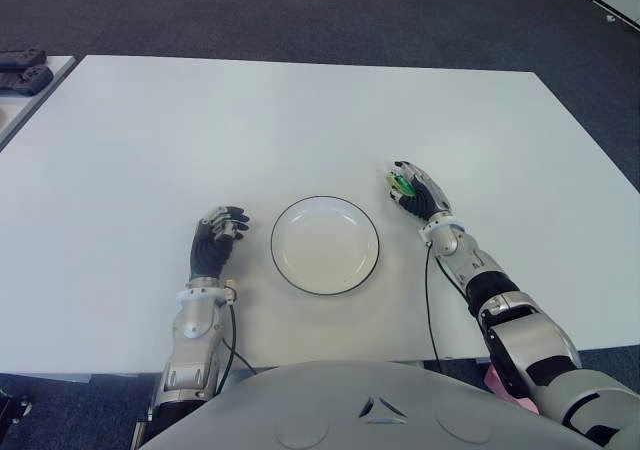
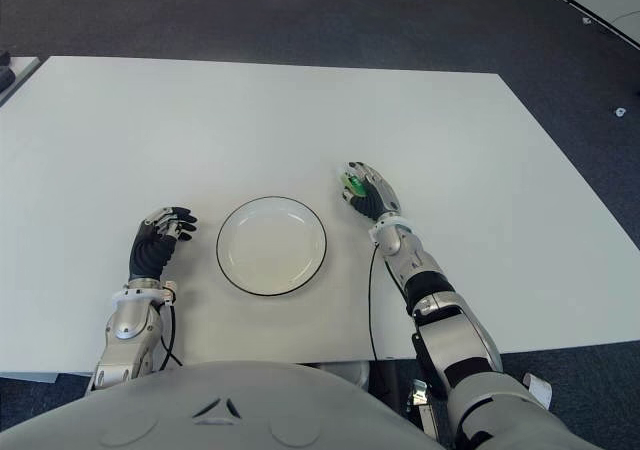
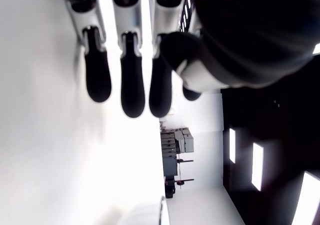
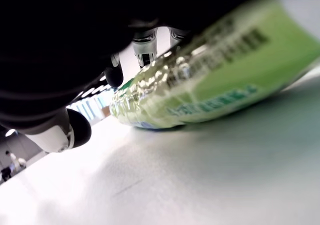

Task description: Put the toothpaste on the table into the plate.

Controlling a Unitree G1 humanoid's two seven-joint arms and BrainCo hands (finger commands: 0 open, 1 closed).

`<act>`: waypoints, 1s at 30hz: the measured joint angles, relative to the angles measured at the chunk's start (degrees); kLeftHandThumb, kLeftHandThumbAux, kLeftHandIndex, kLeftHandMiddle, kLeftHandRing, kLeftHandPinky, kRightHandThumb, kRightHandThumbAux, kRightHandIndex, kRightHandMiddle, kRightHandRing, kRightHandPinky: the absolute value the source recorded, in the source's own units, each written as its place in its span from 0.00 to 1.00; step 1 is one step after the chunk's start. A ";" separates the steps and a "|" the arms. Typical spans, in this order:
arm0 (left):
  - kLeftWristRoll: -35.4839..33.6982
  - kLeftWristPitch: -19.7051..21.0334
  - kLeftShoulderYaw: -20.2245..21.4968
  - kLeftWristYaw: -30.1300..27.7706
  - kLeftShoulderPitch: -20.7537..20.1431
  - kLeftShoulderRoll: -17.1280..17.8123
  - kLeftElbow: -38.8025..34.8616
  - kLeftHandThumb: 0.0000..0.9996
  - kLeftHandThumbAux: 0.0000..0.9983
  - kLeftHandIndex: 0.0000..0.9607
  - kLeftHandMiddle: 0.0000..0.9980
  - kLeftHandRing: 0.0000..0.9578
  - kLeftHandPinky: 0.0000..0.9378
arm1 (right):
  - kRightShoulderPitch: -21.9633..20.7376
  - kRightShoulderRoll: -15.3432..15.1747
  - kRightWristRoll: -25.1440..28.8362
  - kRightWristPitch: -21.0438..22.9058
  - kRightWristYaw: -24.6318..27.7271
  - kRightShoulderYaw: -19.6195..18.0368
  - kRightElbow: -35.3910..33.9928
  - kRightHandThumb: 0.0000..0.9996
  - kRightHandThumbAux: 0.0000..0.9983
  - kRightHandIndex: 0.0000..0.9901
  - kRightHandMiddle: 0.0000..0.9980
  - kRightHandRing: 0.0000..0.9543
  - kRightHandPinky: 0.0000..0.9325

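Right wrist view fills with the green toothpaste tube, lying on the white bench with the dark palm of the right robot hand arched over it. Fingertips come down beside the tube's crimped end, and the printed side with a barcode faces the camera. The tube's underside touches the bench, so it is not lifted; the fingers are open over it, not in a grasp.

From the left eye view, that right robot hand sits right of centre in the frame, with a sliver of the green toothpaste showing at its upper left edge under the fingers. Just to the left of it, near but apart, lies the round white plate with a thin dark rim; it holds nothing. The toothpaste is outside the plate, off its upper right rim.

Further left, on the other side of the plate, the left robot hand shows at lower left of the frame, beside the plate's left rim and apart from it. Its own wrist view shows the fingers extended side by side, slightly bent, gripping nothing, close over the white surface.

At the far upper left corner of the frame, dark objects lie on a neighbouring surface past the bench edge. Dark carpet fills the top.
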 measured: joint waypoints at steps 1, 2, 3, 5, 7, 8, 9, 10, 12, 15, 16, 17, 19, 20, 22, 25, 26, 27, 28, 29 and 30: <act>0.00 0.03 0.07 0.00 0.19 0.01 -0.18 0.83 0.68 0.43 0.47 0.53 0.52 | -0.22 0.11 0.07 -0.22 -0.21 -0.06 0.64 0.58 0.47 0.00 0.00 0.00 0.02; -0.01 0.04 0.12 0.00 0.38 0.03 -0.32 0.83 0.68 0.43 0.47 0.53 0.52 | -0.40 0.22 0.10 -0.45 -0.37 -0.08 1.18 0.58 0.48 0.00 0.00 0.00 0.03; -0.02 0.04 0.18 0.00 0.57 0.06 -0.43 0.83 0.68 0.43 0.47 0.53 0.52 | -0.59 0.33 0.10 -0.75 -0.53 -0.07 1.70 0.58 0.48 0.00 0.00 0.00 0.03; -0.02 0.05 0.22 0.00 0.72 0.18 -0.57 0.83 0.68 0.43 0.47 0.52 0.52 | -0.78 0.43 0.11 -1.13 -0.72 -0.07 2.33 0.58 0.48 0.00 0.00 0.00 0.03; -0.02 0.05 0.24 0.00 0.83 0.27 -0.65 0.83 0.68 0.43 0.47 0.52 0.52 | -0.99 0.50 0.11 -1.51 -0.90 -0.05 2.88 0.58 0.48 0.00 0.00 0.00 0.03; -0.02 0.05 0.24 0.00 0.87 0.30 -0.68 0.83 0.68 0.43 0.47 0.52 0.52 | -1.08 0.50 0.11 -1.73 -1.00 -0.04 3.12 0.58 0.49 0.00 0.00 0.00 0.04; -0.02 0.06 0.24 0.00 0.89 0.31 -0.71 0.83 0.68 0.43 0.47 0.52 0.52 | -1.11 0.50 0.11 -1.91 -1.12 -0.03 3.28 0.58 0.49 0.00 0.00 0.00 0.04; -0.02 0.06 0.24 0.00 0.90 0.32 -0.73 0.83 0.68 0.43 0.47 0.52 0.52 | -1.13 0.50 0.11 -2.08 -1.25 -0.02 3.41 0.58 0.49 0.00 0.00 0.00 0.04; -0.03 0.07 0.24 0.00 0.91 0.32 -0.76 0.83 0.68 0.43 0.47 0.52 0.52 | -1.14 0.49 0.11 -2.44 -1.48 0.00 3.60 0.58 0.49 0.00 0.00 0.00 0.04; -0.03 0.08 0.24 0.00 0.90 0.32 -0.76 0.83 0.68 0.43 0.47 0.52 0.52 | -1.13 0.46 0.06 -2.90 -1.77 0.12 3.86 0.59 0.50 0.01 0.00 0.00 0.05; -0.04 0.08 0.24 0.00 0.90 0.32 -0.76 0.83 0.68 0.43 0.47 0.52 0.52 | -1.12 0.41 0.02 -2.98 -1.88 0.24 3.88 0.60 0.50 0.01 0.00 0.00 0.05; -0.04 0.08 0.24 0.00 0.89 0.32 -0.76 0.83 0.68 0.43 0.47 0.52 0.52 | -1.09 0.33 -0.09 -3.15 -1.97 0.38 3.89 0.60 0.50 0.02 0.00 0.00 0.05; -0.04 0.07 0.25 0.00 0.89 0.32 -0.76 0.83 0.68 0.43 0.47 0.52 0.52 | -0.99 0.13 -0.22 -3.54 -2.10 0.66 3.94 0.61 0.50 0.02 0.00 0.00 0.05; -0.04 0.07 0.25 0.00 0.88 0.32 -0.76 0.83 0.68 0.43 0.47 0.52 0.53 | -0.97 0.03 -0.25 -3.69 -2.15 0.82 3.96 0.62 0.51 0.03 0.00 0.00 0.06; -0.03 0.07 0.25 0.00 0.87 0.32 -0.76 0.83 0.68 0.42 0.47 0.52 0.53 | -0.91 -0.19 -0.35 -3.98 -2.28 1.13 4.00 0.63 0.51 0.04 0.00 0.00 0.08; -0.03 0.07 0.24 0.00 0.86 0.30 -0.76 0.83 0.68 0.42 0.47 0.53 0.53 | -0.89 -0.65 -0.67 -4.28 -2.58 1.79 3.99 0.67 0.52 0.07 0.01 0.01 0.15; -0.03 0.07 0.24 0.00 0.86 0.30 -0.76 0.83 0.68 0.42 0.47 0.53 0.53 | -0.88 -0.82 -0.93 -4.44 -2.75 2.03 3.99 0.68 0.52 0.08 0.01 0.02 0.16; -0.03 0.06 0.24 0.00 0.86 0.29 -0.76 0.83 0.68 0.42 0.47 0.53 0.53 | -0.89 -1.00 -1.23 -4.55 -2.90 2.24 3.99 0.70 0.52 0.10 0.02 0.04 0.19; -0.03 0.05 0.24 0.00 0.86 0.29 -0.76 0.83 0.68 0.42 0.47 0.53 0.52 | -0.89 -1.17 -1.37 -4.64 -2.97 2.44 3.99 0.72 0.52 0.12 0.03 0.06 0.21; -0.03 0.05 0.24 0.00 0.85 0.29 -0.76 0.83 0.68 0.42 0.47 0.53 0.52 | -0.89 -1.31 -1.47 -4.74 -3.05 2.60 3.99 0.73 0.52 0.12 0.04 0.06 0.22; -0.03 0.04 0.25 0.00 0.83 0.28 -0.76 0.83 0.68 0.42 0.47 0.53 0.52 | -0.89 -1.44 -1.51 -4.83 -3.10 2.73 3.99 0.75 0.52 0.14 0.05 0.08 0.23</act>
